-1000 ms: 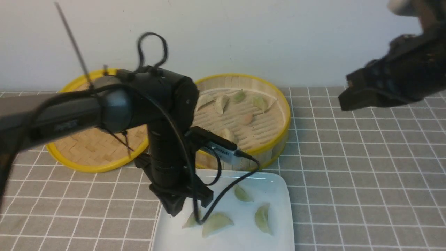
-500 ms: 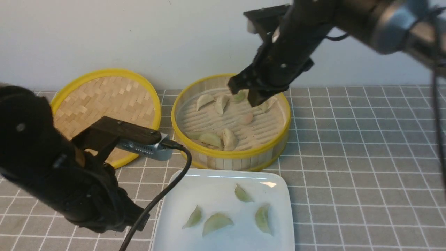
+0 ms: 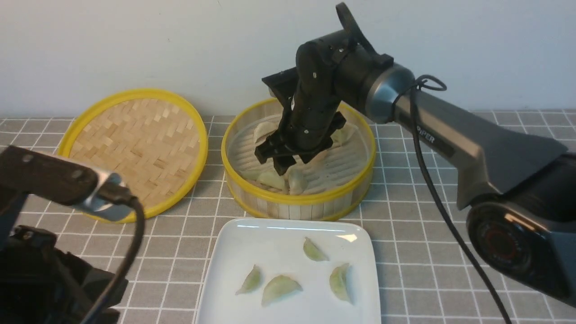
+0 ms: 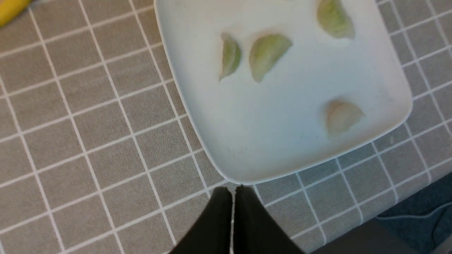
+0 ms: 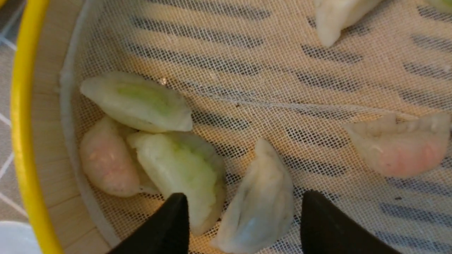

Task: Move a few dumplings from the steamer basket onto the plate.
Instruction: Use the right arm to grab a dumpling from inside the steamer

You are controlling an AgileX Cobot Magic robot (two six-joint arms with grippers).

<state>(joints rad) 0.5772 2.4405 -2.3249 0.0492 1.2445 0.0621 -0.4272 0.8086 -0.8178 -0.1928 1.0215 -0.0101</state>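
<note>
Front view: the right gripper (image 3: 280, 164) reaches down inside the steamer basket (image 3: 299, 198), low over its near side, where two dumplings (image 3: 271, 179) lie against the wall. The left arm is plainly the nearer one. The white plate (image 3: 234, 252) sits just in front of the basket and carries five dumplings. The woven lid (image 3: 135, 144) lies apart to the left, on a grey checked tablecloth (image 3: 450, 180) before a plain pale wall (image 3: 135, 40).

Left wrist view: the left gripper (image 4: 233, 211) hangs off the plate's edge, over the cloth. Its fingers are pressed together on nothing.

Right wrist view: the right gripper's jaws stand spread, with a cream dumpling (image 5: 259, 197) lying between them on the mesh liner (image 5: 282, 88). Its long axis runs roughly along the fingers, so a closing pinch would cross its narrow width. A green dumpling (image 5: 176, 162) lies just beside it, touching or nearly so, right at one fingertip (image 5: 173, 218); that finger may catch it. The other fingertip has bare mesh around it.
</note>
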